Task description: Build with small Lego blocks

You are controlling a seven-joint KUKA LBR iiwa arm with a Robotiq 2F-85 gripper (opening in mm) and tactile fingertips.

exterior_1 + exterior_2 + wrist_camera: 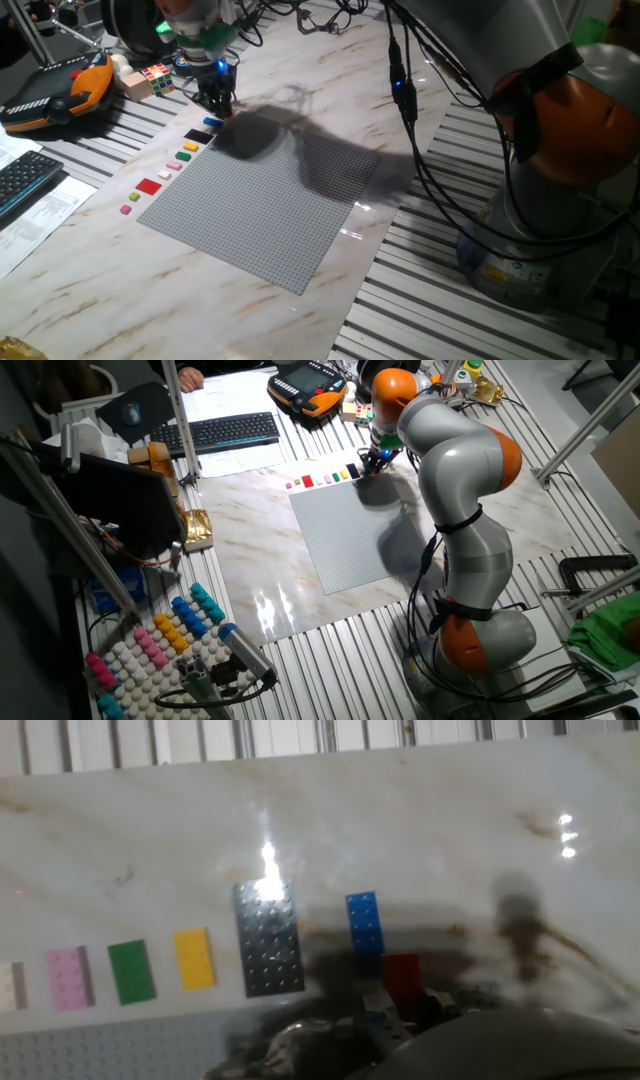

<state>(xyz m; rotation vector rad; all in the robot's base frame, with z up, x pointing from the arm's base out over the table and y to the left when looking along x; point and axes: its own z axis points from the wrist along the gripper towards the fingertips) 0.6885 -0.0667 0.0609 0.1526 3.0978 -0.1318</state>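
small lego blocks (190, 150) lie in a single row on the marbled bench (300, 70), just beside one edge of the large grey baseplate (270, 205) and apart from each other. in one fixed view the row runs from a pink block (127, 209) at the near end, past a red block (149, 186), white, green and yellow pieces, to a black block (200, 136) and a blue block (211, 123) at the far end. the gripper (216, 103) hangs over that far end of the row, right at the blue block, close above the bench.

in the hand view the row reads pink (69, 977), green (131, 971), yellow (194, 959), the long black plate (267, 939), then blue (365, 923), with a second red block (402, 974) directly below the blue one, nearest the dark blurred gripper parts at the bottom edge. whether the gripper touches that red block cannot be told, but its jaws are closed to a narrow gap.

a multicoloured puzzle cube (154, 76) sits beyond the row.
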